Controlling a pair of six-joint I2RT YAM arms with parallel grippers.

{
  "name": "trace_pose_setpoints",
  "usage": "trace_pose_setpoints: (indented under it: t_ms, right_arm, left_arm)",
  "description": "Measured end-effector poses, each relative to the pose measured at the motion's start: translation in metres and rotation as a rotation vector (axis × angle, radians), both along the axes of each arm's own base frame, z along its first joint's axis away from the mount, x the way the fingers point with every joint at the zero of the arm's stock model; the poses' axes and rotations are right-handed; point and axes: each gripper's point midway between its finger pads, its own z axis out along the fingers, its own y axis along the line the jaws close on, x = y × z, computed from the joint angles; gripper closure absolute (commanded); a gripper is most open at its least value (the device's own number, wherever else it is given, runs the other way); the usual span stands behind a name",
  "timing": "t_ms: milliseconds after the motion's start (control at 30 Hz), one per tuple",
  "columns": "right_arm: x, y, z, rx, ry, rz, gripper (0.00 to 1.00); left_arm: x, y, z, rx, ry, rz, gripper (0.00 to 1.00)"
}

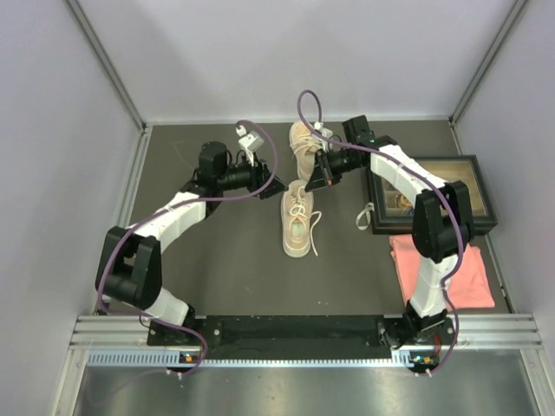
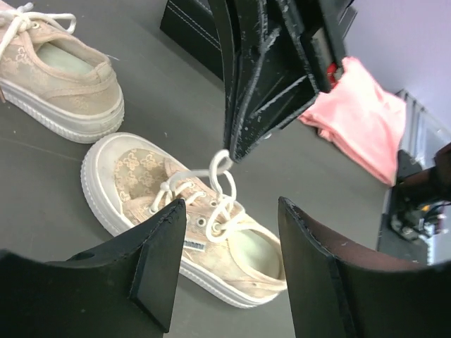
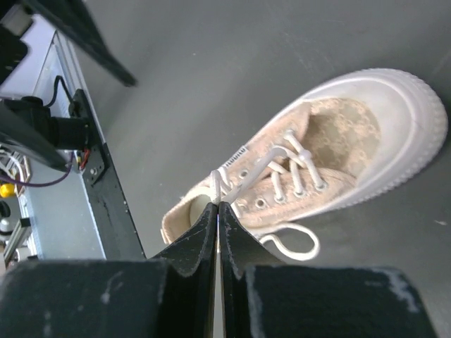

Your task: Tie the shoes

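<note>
near shoe (image 1: 297, 227): beige low-top, centre of the overhead frame, flat on its pale sole, toe toward the top edge, heel toward the bottom edge; light insole showing.
far shoe (image 1: 303, 143): same make, top centre of the overhead frame, just above the near one; its heel against the near one's toe in the left wrist view.
lace (image 2: 220, 169): white, threaded through the near shoe's eyelets; one loop lifted off the tongue, a loose end curled on the table beside the shoe.
right gripper (image 3: 217, 211): clenched, fingers pressed together with the raised loop pinched at the very tips; hanging over the near shoe's laced part.
left gripper (image 2: 231, 208): released, jaws standing well apart, nothing between them; left of the near shoe's toe in the overhead frame, close to the right gripper, not touching lace or shoe.
pink cloth (image 1: 444, 270): folded, lower right of the overhead frame, beside the right arm.
box: black, with things inside, lying flat, right side of the overhead frame, just above the cloth.
table (image 1: 217, 260): dark grey, pale walls on three sides.
</note>
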Motion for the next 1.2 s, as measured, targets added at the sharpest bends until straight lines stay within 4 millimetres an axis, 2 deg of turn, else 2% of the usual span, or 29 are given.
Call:
trace_pose_setpoints:
  t_ms: [167, 367, 533, 667, 800, 833, 867, 933, 967, 1133, 1167, 1200]
  right_arm:
    - [-0.009, 0.014, 0.006, 0.02, -0.008, 0.043, 1.0]
    - [-0.013, 0.019, 0.008, 0.034, -0.007, 0.063, 1.0]
    - [-0.015, 0.02, 0.009, 0.04, -0.004, 0.07, 1.0]
    - [-0.016, 0.022, 0.01, 0.042, -0.003, 0.074, 1.0]
    - [-0.016, 0.023, 0.011, 0.044, -0.006, 0.077, 1.0]
    - [-0.015, 0.023, 0.011, 0.042, -0.011, 0.074, 1.0]
    - [-0.014, 0.022, 0.011, 0.039, -0.018, 0.071, 1.0]
    - [-0.011, 0.022, 0.011, 0.03, -0.028, 0.063, 0.95]
    - [-0.01, 0.021, 0.011, 0.028, -0.025, 0.057, 0.83]
    - [-0.008, 0.014, 0.018, 0.063, 0.051, 0.016, 0.55]
    - [-0.005, 0.01, 0.019, 0.068, 0.06, 0.004, 0.44]
    - [-0.003, 0.007, 0.019, 0.07, 0.071, -0.009, 0.41]
  left_arm:
    - [0.006, -0.007, -0.025, 0.046, -0.029, -0.03, 0.4]
    - [0.006, -0.012, -0.057, 0.079, 0.008, -0.068, 0.42]
    - [0.005, -0.019, -0.062, 0.08, -0.01, -0.089, 0.43]
    - [0.005, -0.026, -0.054, 0.056, -0.031, -0.099, 0.46]
    - [0.005, -0.03, -0.048, 0.028, -0.036, -0.105, 0.73]
    - [0.004, -0.032, -0.048, 0.023, -0.031, -0.112, 0.86]
    - [0.003, -0.033, -0.047, 0.017, -0.029, -0.117, 0.91]
    - [0.001, -0.034, -0.047, 0.008, -0.02, -0.128, 1.0]
    - [0.0, -0.035, -0.046, 0.004, -0.018, -0.131, 1.0]
    - [0.01, -0.028, -0.053, 0.01, -0.002, -0.091, 1.0]
    - [0.012, -0.027, -0.055, 0.011, 0.005, -0.083, 1.0]
    - [0.013, -0.026, -0.056, 0.012, 0.011, -0.077, 1.0]
